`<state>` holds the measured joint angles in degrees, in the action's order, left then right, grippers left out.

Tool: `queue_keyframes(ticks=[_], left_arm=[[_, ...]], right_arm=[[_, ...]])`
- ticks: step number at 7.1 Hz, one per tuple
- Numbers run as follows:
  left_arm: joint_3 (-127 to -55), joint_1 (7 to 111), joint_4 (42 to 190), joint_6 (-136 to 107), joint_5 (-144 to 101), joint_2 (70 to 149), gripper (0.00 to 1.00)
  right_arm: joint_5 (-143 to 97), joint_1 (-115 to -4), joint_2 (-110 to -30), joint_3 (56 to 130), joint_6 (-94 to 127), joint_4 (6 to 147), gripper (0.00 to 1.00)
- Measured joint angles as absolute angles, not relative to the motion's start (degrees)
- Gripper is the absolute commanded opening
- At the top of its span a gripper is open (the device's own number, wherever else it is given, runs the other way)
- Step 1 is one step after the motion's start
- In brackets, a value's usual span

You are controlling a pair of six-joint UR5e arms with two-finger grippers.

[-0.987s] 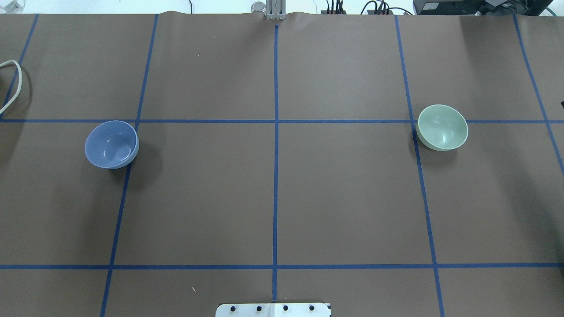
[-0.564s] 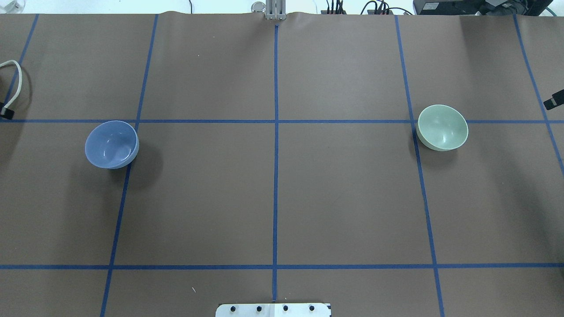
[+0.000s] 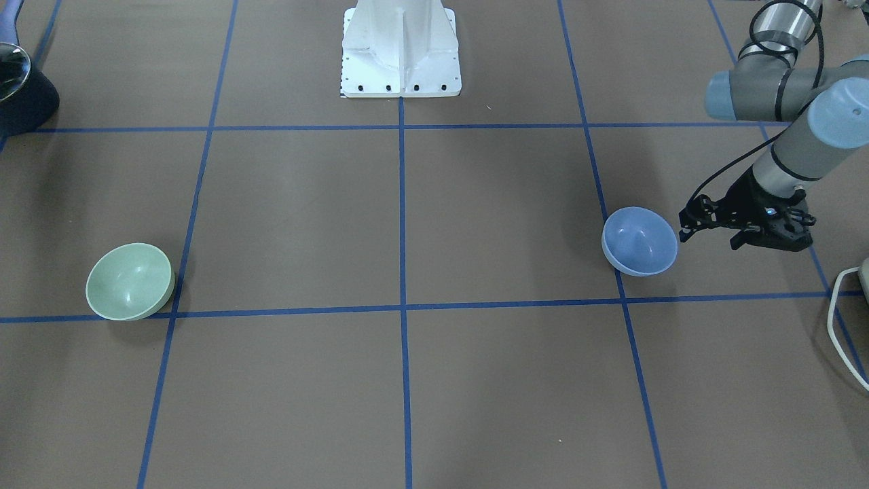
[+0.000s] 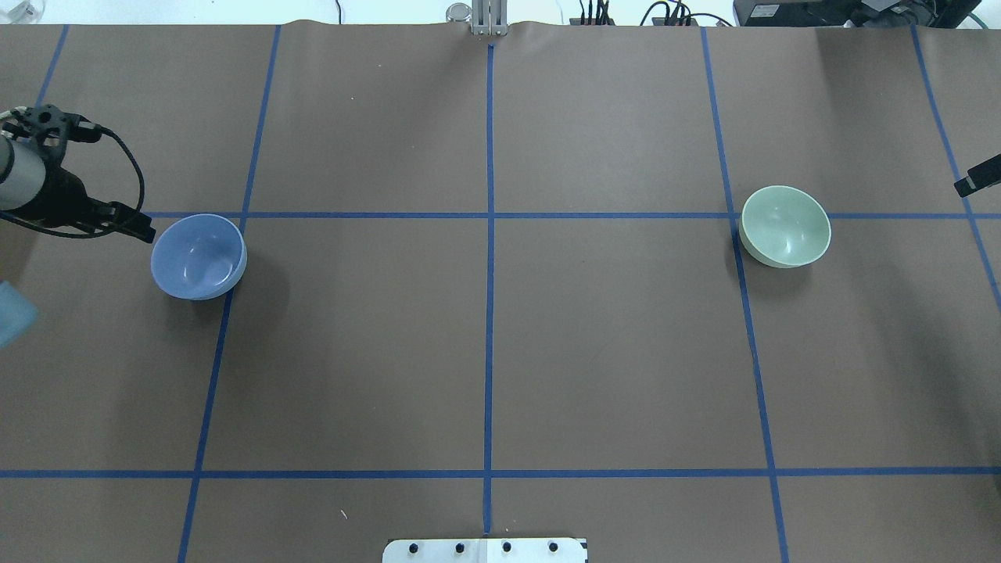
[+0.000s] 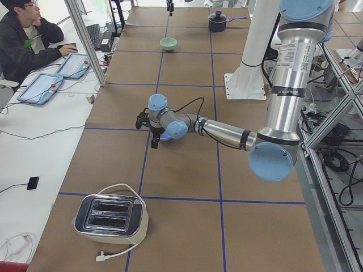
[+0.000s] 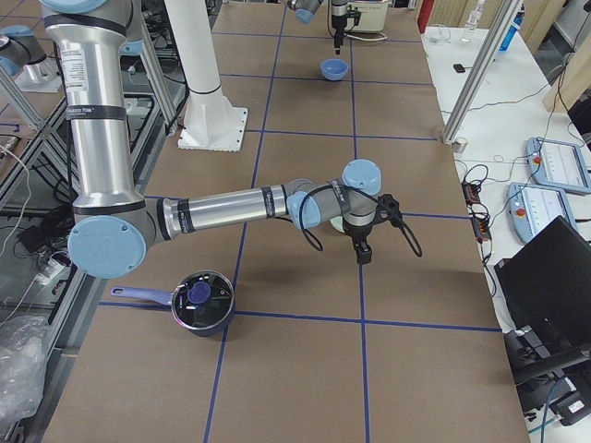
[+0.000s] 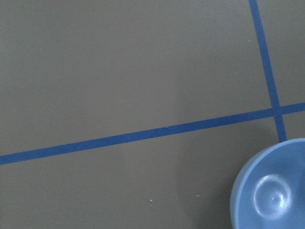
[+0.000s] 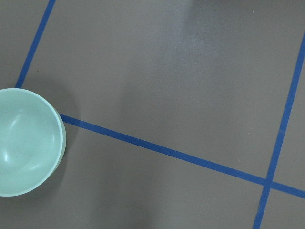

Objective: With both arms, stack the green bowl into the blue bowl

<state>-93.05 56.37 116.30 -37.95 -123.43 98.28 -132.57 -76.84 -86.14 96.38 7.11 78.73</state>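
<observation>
The blue bowl stands upright on the table's left part and also shows in the front view and in the corner of the left wrist view. My left gripper hangs just outside its outer rim, jaws apart and empty. The green bowl stands upright on the right part and shows in the right wrist view. Of my right gripper only a tip shows in the overhead view's right edge, well clear of the green bowl. It is open.
A toaster stands at the table's left end, its white cord near my left arm. A dark pot with a lid sits at the right end near the robot's side. The white pedestal base is at mid table edge.
My left arm has come in from the left edge to just beside the blue bowl. The right gripper's tip has entered at the right edge. Neither bowl has moved.
</observation>
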Motion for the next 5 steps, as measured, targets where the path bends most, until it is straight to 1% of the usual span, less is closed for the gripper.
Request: queue_keyframes(ticks=[1,2,5], left_arm=[[-91.18,54.78,116.38,-38.89,-122.58,100.05,0.24],[-89.80,53.83,116.50,-39.31,-122.25,101.28,0.00],[-90.10,53.22,116.61,-39.66,-122.56,102.07,0.00]], right_arm=[[-132.53,-76.82,-86.13,96.27,7.12,78.69,1.00],[-132.46,-76.82,-86.13,96.13,7.12,78.67,1.00],[-132.39,-76.82,-86.13,95.98,7.12,78.66,1.00]])
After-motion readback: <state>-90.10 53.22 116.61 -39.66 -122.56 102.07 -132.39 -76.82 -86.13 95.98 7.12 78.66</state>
